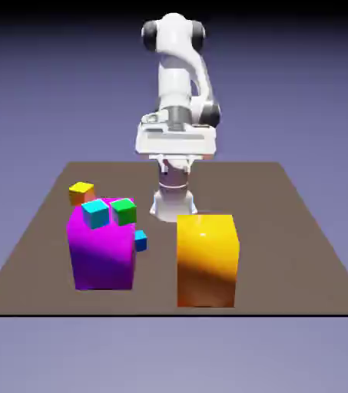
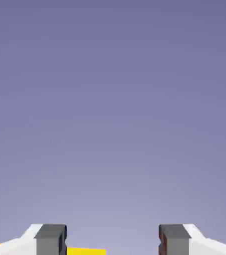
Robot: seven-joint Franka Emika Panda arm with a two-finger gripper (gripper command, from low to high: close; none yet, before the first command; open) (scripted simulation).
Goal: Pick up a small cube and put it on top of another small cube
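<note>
Exterior view: your small blue cube [image 1: 140, 241] sits beside the large purple block [image 1: 104, 253]. Your end effector [image 2: 113, 240] is spread.

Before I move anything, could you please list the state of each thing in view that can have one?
Gripper: open, nothing between the fingertips.
Cyan cube: on the purple block, unheld.
Green cube: on the purple block, unheld.
Purple block: standing upright.
Orange-yellow block: standing upright.

The gripper [image 2: 113, 240] is held open, its grey fingertips [image 2: 51, 240] parted, with the white arm [image 1: 175, 84] raised behind them.
</note>
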